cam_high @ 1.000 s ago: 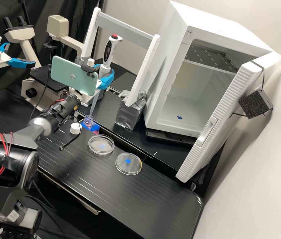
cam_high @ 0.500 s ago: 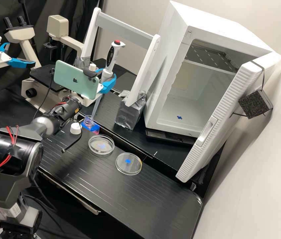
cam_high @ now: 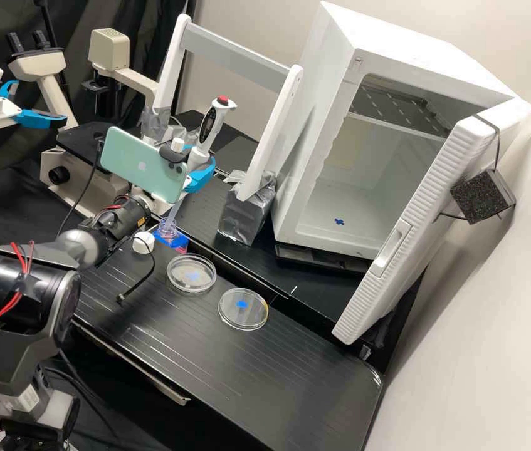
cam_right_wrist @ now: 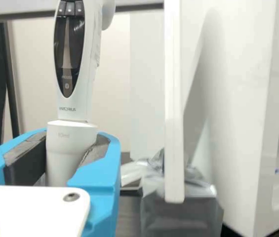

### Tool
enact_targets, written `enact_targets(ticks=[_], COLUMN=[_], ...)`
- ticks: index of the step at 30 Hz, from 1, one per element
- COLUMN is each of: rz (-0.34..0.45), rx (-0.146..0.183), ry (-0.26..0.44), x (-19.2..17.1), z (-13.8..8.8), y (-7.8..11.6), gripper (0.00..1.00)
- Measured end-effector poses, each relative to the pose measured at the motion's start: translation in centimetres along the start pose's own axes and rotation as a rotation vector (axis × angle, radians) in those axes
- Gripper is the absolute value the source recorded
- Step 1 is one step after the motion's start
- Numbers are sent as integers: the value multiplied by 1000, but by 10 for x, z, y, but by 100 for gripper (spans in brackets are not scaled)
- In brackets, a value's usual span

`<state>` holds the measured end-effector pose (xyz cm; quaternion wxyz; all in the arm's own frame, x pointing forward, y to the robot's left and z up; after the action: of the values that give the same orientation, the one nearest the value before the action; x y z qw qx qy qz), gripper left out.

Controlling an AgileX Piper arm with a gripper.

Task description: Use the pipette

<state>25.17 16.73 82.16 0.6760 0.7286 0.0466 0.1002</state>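
Though two dishes [cam_high: 184, 279], one pipette [cam_high: 210, 129]

Cap [cam_high: 143, 243] left of bottle [cam_high: 173, 239], petri dishes [cam_high: 191, 275] to its right, microscope [cam_high: 93, 149] rear left, incubator [cam_high: 325, 103] right

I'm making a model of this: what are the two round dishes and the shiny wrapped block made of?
The dishes look like clear, glossy plastic, maybe glass: the bench shows through. The block seems wrapped in silvery foil, shiny and crinkled; insides hidden.

free: air over bench [cam_high: 278, 382] right of dishes [cam_high: 191, 275] | low: bottle [cam_high: 174, 241], cap [cam_high: 143, 242], dangling cable [cam_high: 128, 291] | tall: microscope [cam_high: 105, 47] left, rack [cam_high: 240, 59], open incubator door [cam_high: 403, 232] right
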Motion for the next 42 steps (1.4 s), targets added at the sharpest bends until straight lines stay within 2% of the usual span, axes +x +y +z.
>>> enact_targets(ticks=[4, 11, 13, 19, 26, 35, 39, 42], rz=[7, 64, 62, 14, -14, -8, 0, 18], rx=[-6, -69, -94, -121, -133, -137, -130, -111], ry=[14, 25, 15, -28, -66, -60, -53, -50], x=[-4, -5, -4, -5, -5, -5, -6, -9], z=[0, 9, 12, 24, 35, 35, 33, 29], y=[-6, -22, -27, -43, -53, -53, -50, -45], gripper=[0, 0, 0, 0, 0, 0, 0, 0])
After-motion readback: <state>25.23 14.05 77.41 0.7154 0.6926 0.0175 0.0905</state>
